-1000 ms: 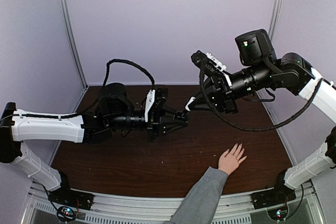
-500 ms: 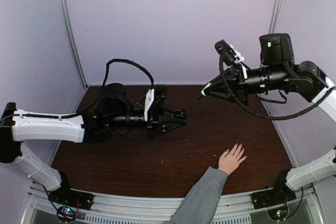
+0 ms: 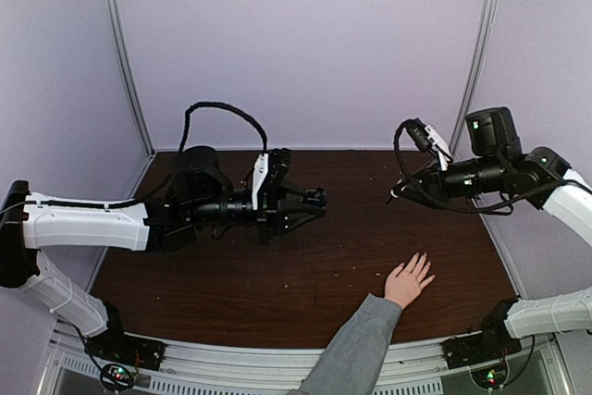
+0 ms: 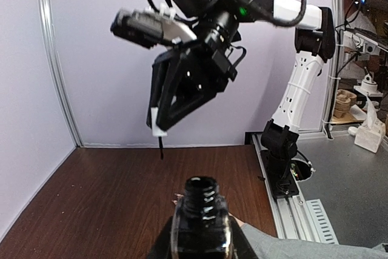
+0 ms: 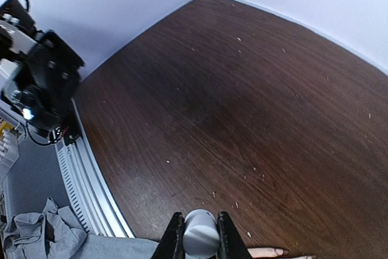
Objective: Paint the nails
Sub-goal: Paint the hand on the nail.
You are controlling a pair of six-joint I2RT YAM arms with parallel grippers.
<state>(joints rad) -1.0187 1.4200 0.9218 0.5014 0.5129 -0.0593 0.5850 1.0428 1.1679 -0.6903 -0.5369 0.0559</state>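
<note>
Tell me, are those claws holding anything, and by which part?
Left gripper clamps the open polish bottle by its body. Right gripper pinches the brush cap by its sides.

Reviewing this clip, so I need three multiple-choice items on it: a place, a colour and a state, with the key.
1. Where does the human hand rest?
A. on the table, near right
B. at the far left corner
C. on the left arm

2. What colour is the sleeve?
A. red
B. grey
C. yellow

3. The polish bottle between the left fingers is:
A. capped
B. open
C. standing on the table

Key: 1 A, the top view shows it flat on the wood at near right; 2 B, the cloth is grey; 3 B, the left wrist view shows its bare neck.
</note>
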